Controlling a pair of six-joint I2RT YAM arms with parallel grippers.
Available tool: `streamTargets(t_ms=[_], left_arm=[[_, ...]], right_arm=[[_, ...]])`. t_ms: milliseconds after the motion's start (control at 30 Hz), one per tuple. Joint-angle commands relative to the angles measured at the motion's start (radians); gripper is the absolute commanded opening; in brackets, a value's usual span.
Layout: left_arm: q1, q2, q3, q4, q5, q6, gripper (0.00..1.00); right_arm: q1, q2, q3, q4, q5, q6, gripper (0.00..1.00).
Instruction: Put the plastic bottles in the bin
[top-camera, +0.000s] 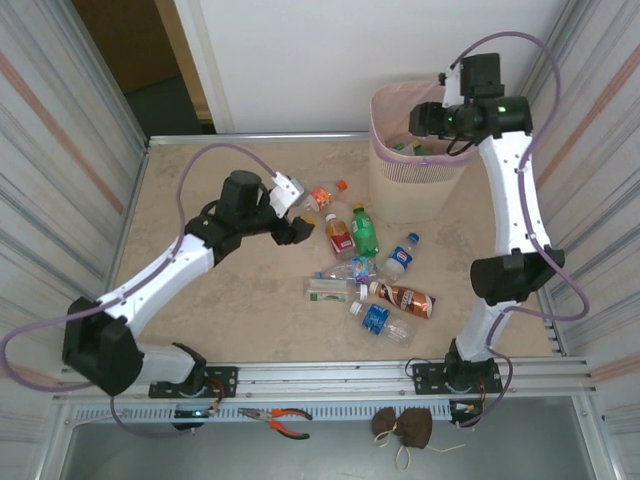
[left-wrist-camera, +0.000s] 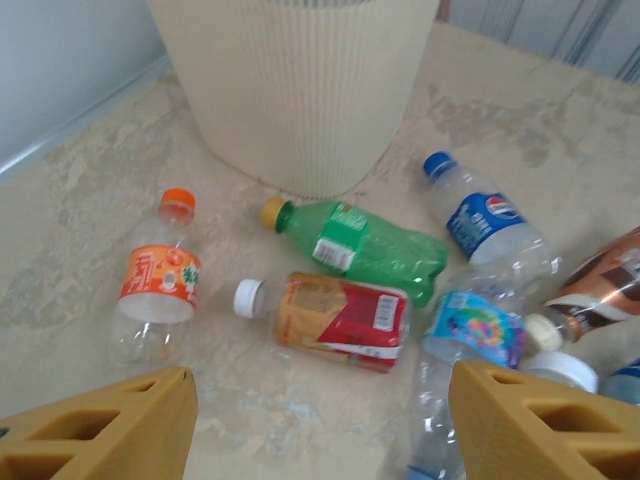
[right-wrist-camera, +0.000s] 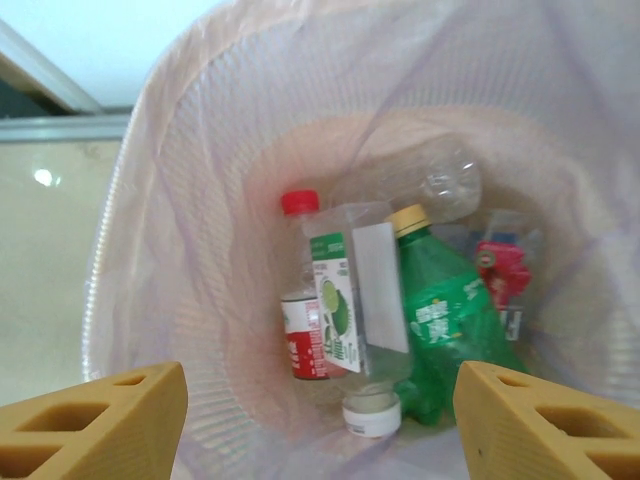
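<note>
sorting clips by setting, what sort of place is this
Probably a robotics lab test cell, not a home: a beige marble-pattern tabletop fenced by ribbed grey side panels, an aluminium mounting rail along its near edge, and small plastic drink bottles strewn beside a tall beige plastic bin, apparently staged.

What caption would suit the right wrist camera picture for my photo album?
The open right gripper hangs above the pink-lined bin, where a green bottle lies among other bottles.
</note>
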Motion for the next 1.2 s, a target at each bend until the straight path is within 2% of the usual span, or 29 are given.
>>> streamTargets(t_ms=[0,133,267,433,700,933,1167], left_arm=[[0.035,0.087,0.094,-0.092,0.004,0.081,0.67],[0.072,0.219,0.203,-0.156,0.004,0.129,0.68],[0.09,0.358,0.324,-0.208,0.011,0.167,0.75],[0.101,0.529,0.475,-0.265,0.021,0.182,0.77],[0.103,0.762,0.679,-0.329,-0.041,0.198,0.81],[0.105,0.898,0.792,-0.382,-0.061,0.217,0.83],[0.106,0.945,0.811,-0.401,-0.071,0.219,0.8]], right_arm=[[-0.028,-0.109,-0.046,-0.002,0.017,0.033,0.7],[-0.049,-0.187,-0.117,0.028,0.011,0.039,0.7],[-0.066,-0.243,-0.158,0.032,0.018,0.038,0.7],[-0.082,-0.302,-0.206,0.033,0.026,0.036,0.7],[-0.098,-0.37,-0.269,0.035,0.037,0.03,0.71],[-0.102,-0.397,-0.315,0.039,0.038,0.027,0.72],[-0.106,-0.407,-0.346,0.05,0.037,0.028,0.72]])
